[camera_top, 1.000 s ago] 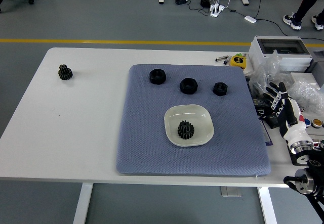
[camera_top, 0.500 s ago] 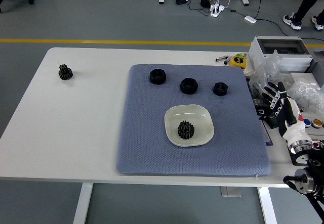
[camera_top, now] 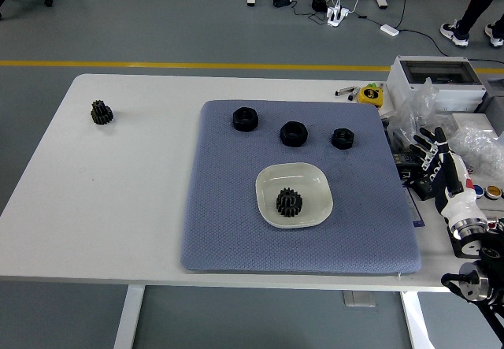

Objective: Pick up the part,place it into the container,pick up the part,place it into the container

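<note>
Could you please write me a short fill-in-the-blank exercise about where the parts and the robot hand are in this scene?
1. The white dish holds one black ____.
2. Behind the dish, ____ black nuts lie in a row on the blue mat.
3. The second gear lies off the mat, near the table's far ____ corner.
4. The right robot hand is open and holds ____.

Missing words: gear; three; left; nothing
</note>
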You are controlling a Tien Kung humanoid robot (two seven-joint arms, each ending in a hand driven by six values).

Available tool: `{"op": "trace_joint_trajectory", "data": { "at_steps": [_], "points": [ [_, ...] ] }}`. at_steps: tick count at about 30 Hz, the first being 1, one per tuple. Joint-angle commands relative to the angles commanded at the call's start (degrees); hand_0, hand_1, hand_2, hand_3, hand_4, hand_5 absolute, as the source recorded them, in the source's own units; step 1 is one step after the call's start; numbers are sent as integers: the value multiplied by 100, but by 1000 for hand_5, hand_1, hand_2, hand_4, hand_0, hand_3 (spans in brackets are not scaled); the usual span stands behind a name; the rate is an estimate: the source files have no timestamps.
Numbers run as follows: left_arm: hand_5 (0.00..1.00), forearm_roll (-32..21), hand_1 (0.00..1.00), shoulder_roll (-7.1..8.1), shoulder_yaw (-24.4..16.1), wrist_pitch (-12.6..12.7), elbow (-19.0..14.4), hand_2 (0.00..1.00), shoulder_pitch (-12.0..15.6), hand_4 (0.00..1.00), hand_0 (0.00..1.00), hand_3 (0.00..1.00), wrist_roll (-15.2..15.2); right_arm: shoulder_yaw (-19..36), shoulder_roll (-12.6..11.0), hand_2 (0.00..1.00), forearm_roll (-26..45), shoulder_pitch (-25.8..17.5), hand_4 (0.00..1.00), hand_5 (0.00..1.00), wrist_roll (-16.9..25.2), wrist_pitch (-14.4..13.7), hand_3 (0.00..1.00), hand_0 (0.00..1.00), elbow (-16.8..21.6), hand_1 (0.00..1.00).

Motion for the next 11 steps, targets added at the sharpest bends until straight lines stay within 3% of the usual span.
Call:
{"op": "trace_joint_trajectory", "data": {
  "at_steps": [11],
  "points": [
    [499,-15,646,6,-1,6,9,623,28,593,652,553,-9,24,15,839,22,-50,998,998,1,-30,865,885,0,821]
  ]
}}
